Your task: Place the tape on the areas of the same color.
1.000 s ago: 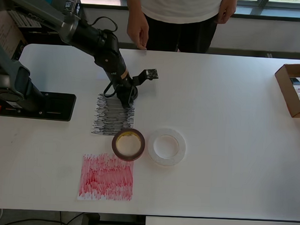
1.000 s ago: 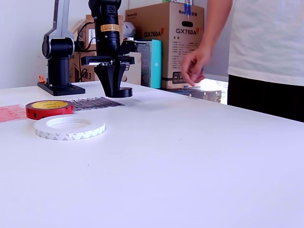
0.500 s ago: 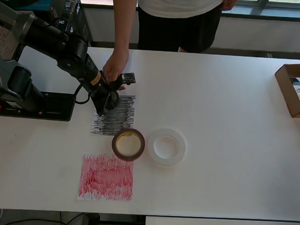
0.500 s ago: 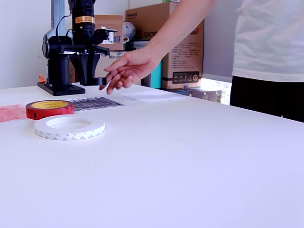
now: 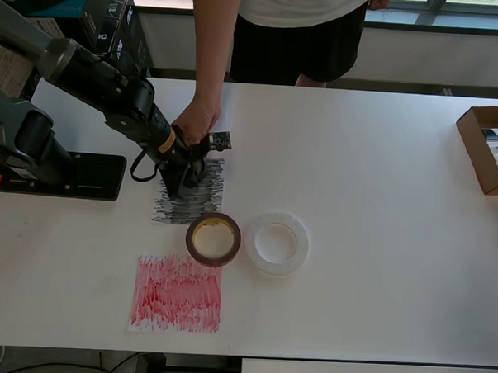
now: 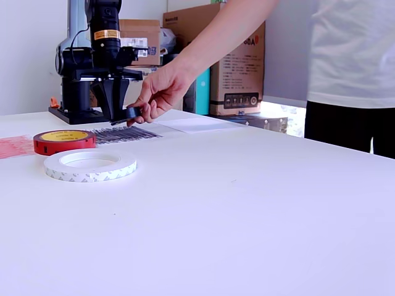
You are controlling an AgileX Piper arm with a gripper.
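Hovering over the black-scribbled paper patch (image 5: 189,192), the black robot gripper (image 5: 177,173) points down at the white table (image 5: 379,225). A person's bare hand (image 6: 157,94) reaches in and pinches the small black tape roll (image 6: 125,115), holding it tilted just above the patch, at the gripper's fingers (image 6: 115,98). In the exterior view those fingers are nearly closed, probably on the roll, though I cannot tell for sure.

The medium reddish-brown tape roll with a yellowish core (image 5: 213,239) lies flat just below the black patch in the overhead view, touching the large white translucent tape roll (image 5: 275,242) on its right. Neither sits on its colour: the red-scribbled paper patch (image 5: 176,293) lies just beneath the brown roll, bare, and a plain white sheet (image 6: 197,124) shows behind the hand in the exterior view.

With the hand this close, the sound course is probably to wait for it to clear. Then the black roll should be checked to lie flat inside the patch edges. For the brown roll, a straight descent with one finger in the core and one outside seems safest, keeping clear of the white roll pressed against it.
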